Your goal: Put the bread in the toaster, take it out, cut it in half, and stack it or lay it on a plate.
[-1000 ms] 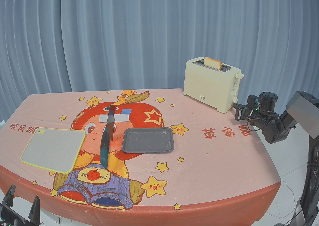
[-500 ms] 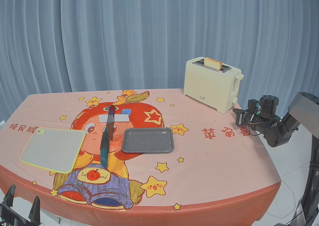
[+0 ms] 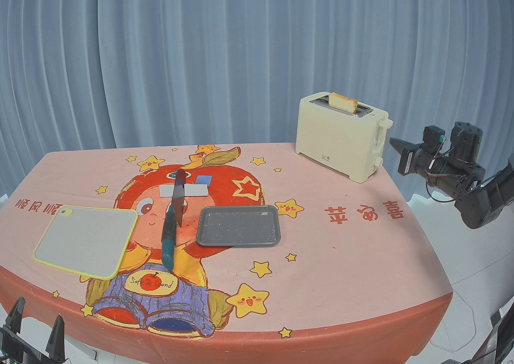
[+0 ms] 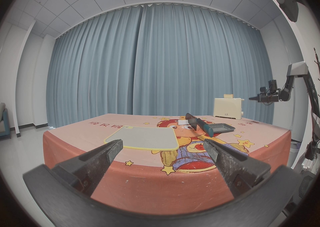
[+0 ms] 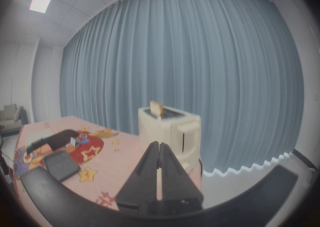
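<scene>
Bread (image 3: pixel 342 101) sat upright in the toaster (image 3: pixel 340 137) slot, top poking out. Toaster stood on the surface (image 3: pixel 348 252). Right pincer (image 3: pixel 395 143) hung just right of the toaster's lever side, not touching, fingers pressed together, empty. Tray (image 3: pixel 238 226) lay left of the toaster and nearer, knife (image 3: pixel 171 215) further left, board (image 3: pixel 85 240) furthest left. Left pincer (image 4: pixel 163 144) was well away from the toaster, spread wide, empty.

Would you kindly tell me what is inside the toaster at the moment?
One slice of bread stands in the toaster, its top edge poking above the slot. Its lower part is hidden by the toaster's walls.
</scene>
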### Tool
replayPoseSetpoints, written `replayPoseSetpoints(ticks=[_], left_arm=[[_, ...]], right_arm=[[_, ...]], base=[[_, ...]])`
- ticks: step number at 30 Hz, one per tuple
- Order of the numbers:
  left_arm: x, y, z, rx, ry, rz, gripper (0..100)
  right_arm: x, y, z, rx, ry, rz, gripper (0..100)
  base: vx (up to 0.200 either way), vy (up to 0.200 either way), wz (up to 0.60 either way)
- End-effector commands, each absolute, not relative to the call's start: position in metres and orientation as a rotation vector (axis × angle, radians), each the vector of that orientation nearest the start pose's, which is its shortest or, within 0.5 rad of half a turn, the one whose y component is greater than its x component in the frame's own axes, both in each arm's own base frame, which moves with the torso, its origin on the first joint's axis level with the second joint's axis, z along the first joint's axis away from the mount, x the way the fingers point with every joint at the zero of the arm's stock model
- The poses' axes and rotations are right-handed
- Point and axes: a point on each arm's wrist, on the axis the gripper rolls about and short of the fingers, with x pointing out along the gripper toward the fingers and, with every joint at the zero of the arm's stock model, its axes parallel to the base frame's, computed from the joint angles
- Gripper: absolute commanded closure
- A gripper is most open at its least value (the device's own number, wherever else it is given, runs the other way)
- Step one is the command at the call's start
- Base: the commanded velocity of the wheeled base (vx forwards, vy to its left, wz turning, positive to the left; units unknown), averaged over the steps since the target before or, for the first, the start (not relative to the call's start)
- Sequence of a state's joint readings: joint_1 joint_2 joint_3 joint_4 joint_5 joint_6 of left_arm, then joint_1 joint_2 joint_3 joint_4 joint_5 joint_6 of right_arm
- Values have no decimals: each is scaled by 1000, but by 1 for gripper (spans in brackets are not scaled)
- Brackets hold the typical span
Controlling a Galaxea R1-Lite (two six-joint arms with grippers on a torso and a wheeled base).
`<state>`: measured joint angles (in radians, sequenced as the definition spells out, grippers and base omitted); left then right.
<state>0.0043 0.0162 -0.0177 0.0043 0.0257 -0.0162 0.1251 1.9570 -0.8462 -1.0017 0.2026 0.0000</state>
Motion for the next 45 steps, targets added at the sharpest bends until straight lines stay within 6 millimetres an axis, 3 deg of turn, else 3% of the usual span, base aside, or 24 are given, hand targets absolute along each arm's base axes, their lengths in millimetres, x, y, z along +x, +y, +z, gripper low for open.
replayPoseSetpoints(ticks=[1, 7, 8, 14, 20, 31, 45], left_arm=[[-23, 0, 75, -17, 3, 31, 0], [-23, 0, 75, -17, 3, 31, 0], [-23, 0, 75, -17, 4, 31, 0], [-23, 0, 75, -15, 4, 31, 0], [-23, 0, 75, -17, 4, 31, 0], [-23, 0, 75, -17, 4, 31, 0], [-23, 0, 75, -17, 3, 31, 0]], right_arm=[[349, 49, 185, 14, -33, 329, 100], [374, 49, 193, 56, -182, 326, 100], [393, 46, 192, 67, -231, 313, 100], [421, 38, 188, 82, -281, 282, 100], [436, 34, 163, 108, -227, 248, 100], [436, 26, 123, 74, -57, 220, 100], [434, 25, 98, 45, 35, 214, 100]], base=[[0, 0, 0], [0, 0, 0], [0, 0, 0], [0, 0, 0], [0, 0, 0], [0, 0, 0], [0, 0, 0]])
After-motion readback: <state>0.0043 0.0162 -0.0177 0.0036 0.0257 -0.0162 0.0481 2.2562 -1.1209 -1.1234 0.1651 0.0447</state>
